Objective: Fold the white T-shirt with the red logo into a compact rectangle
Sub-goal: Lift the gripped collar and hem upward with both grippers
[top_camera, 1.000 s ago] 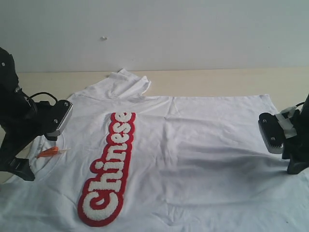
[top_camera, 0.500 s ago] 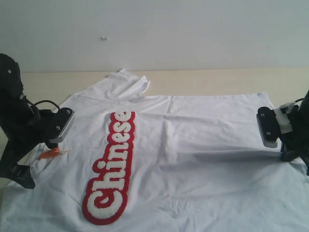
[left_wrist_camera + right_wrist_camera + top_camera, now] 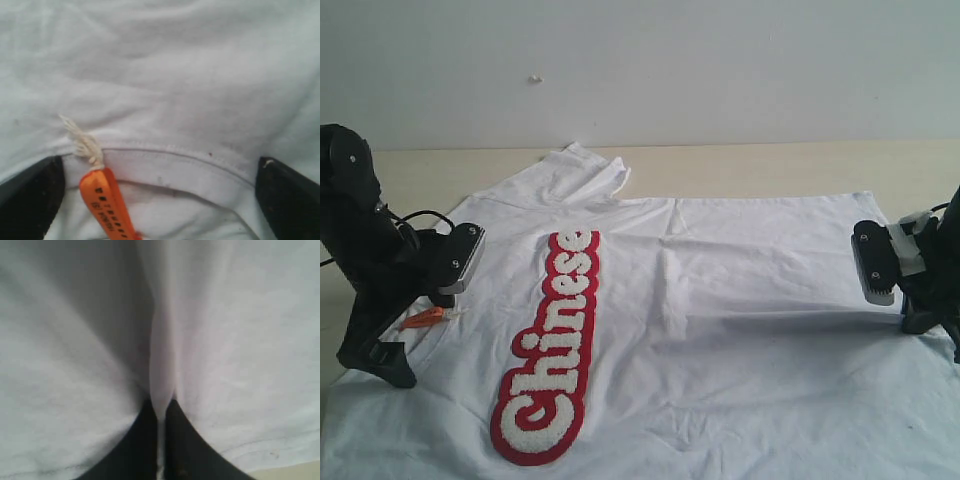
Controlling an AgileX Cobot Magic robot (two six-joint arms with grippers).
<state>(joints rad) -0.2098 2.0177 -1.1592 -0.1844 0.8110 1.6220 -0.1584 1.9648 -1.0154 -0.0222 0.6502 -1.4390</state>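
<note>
The white T-shirt [image 3: 720, 300] lies spread flat on the table, with one sleeve [image 3: 582, 172] bunched at the far side. Down its left half runs the red logo [image 3: 552, 345], reading "Chinese". My left gripper [image 3: 402, 345] is low over the ribbed collar [image 3: 170, 167], open, its fingers [image 3: 30, 195] wide apart on either side of the neckband. The orange tag [image 3: 107, 207] on a white cord lies between them. My right gripper [image 3: 920, 318] is at the shirt's right edge, shut on a pinched ridge of white cloth [image 3: 162, 365].
A pale wooden table [image 3: 770, 165] shows beyond the shirt, and a white wall [image 3: 670, 70] stands behind it. The shirt runs past the near edge of the exterior view. Both arms stand at the shirt's outer edges.
My left arm has swung inward and down onto the collar. The right gripper closed on the cloth edge, then held still, and the shirt shifted a little away from the camera.
</note>
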